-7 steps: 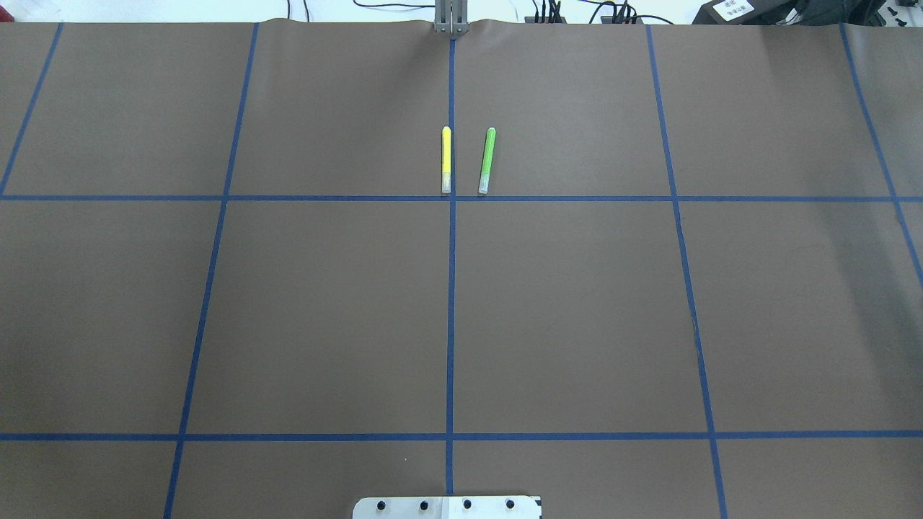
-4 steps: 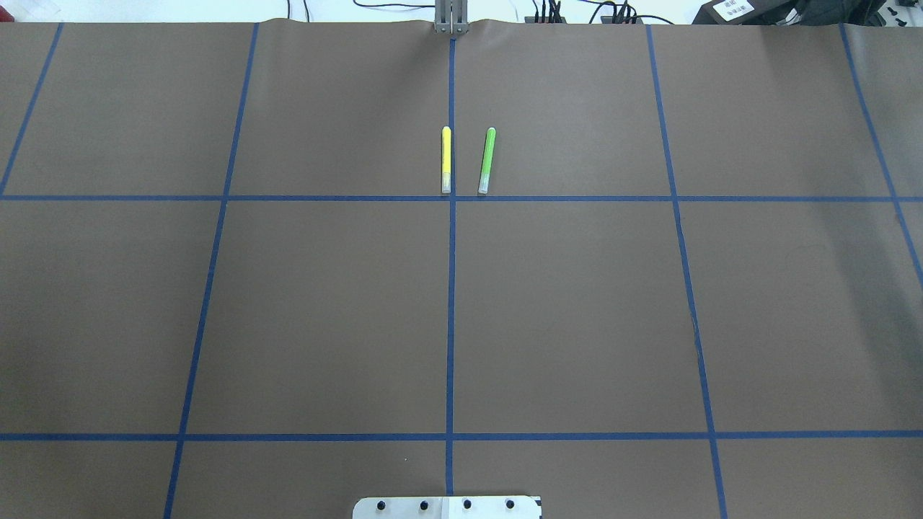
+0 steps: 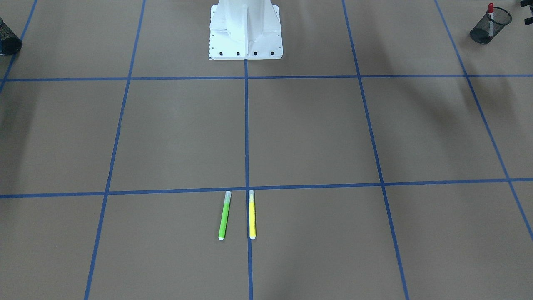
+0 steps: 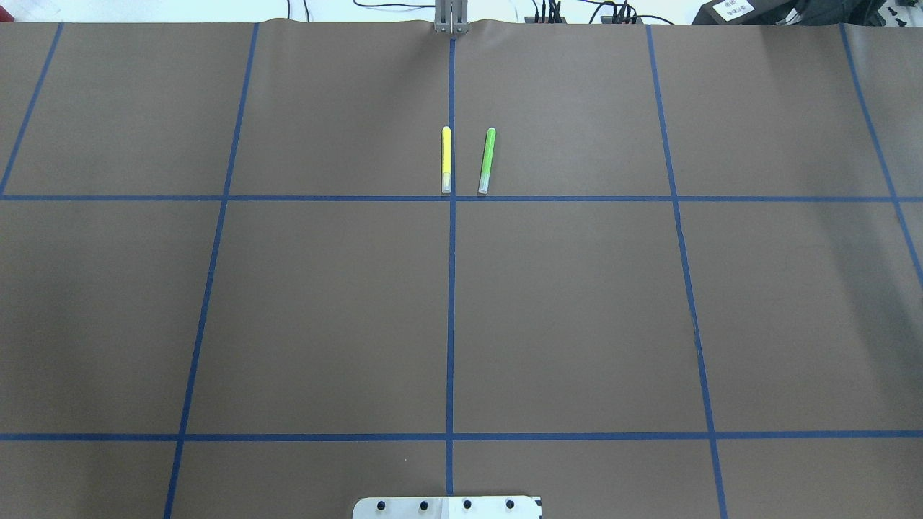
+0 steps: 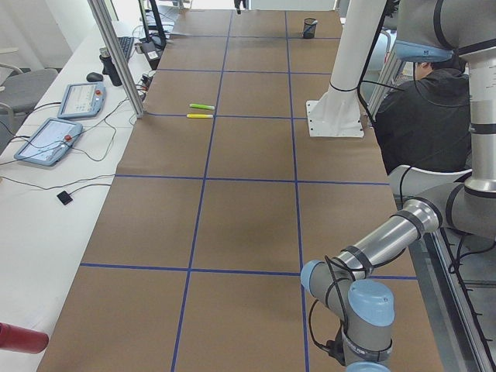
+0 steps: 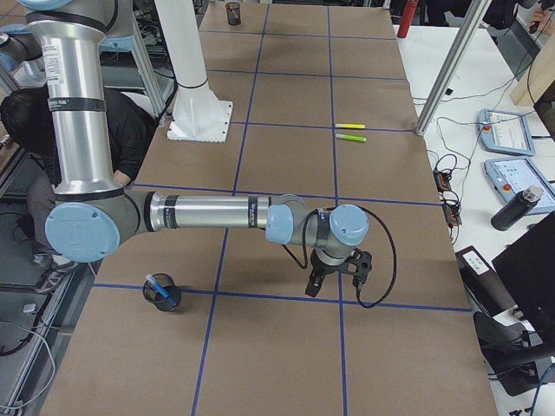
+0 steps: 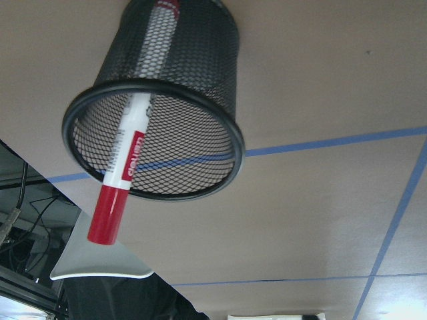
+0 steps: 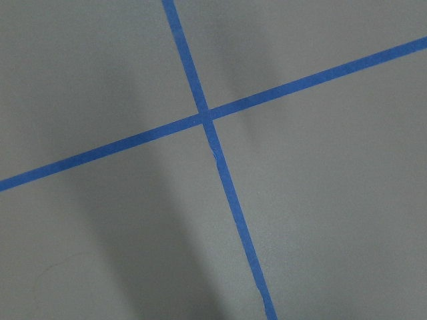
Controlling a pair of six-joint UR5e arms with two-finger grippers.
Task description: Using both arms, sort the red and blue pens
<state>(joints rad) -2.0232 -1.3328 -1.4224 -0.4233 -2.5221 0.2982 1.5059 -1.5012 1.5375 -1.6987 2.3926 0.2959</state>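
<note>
The left arm (image 5: 387, 236) runs off the bottom edge of the left side view at the wrist. The right gripper (image 6: 334, 279) is too small to read — parted or closed, no telling. The blue pen (image 6: 153, 280) sits mostly behind the mesh of the blue pen's cup (image 6: 169, 303). The red pen (image 7: 123, 170) shows its lower end only through mesh — the top edge cuts off the base of the red pen's cup (image 7: 220, 80).

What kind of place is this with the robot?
Probably a robot testing lab: a big grey jointed robot arm reaches over a brown table marked with blue tape lines, and wired grey control tablets lie beside it.
</note>
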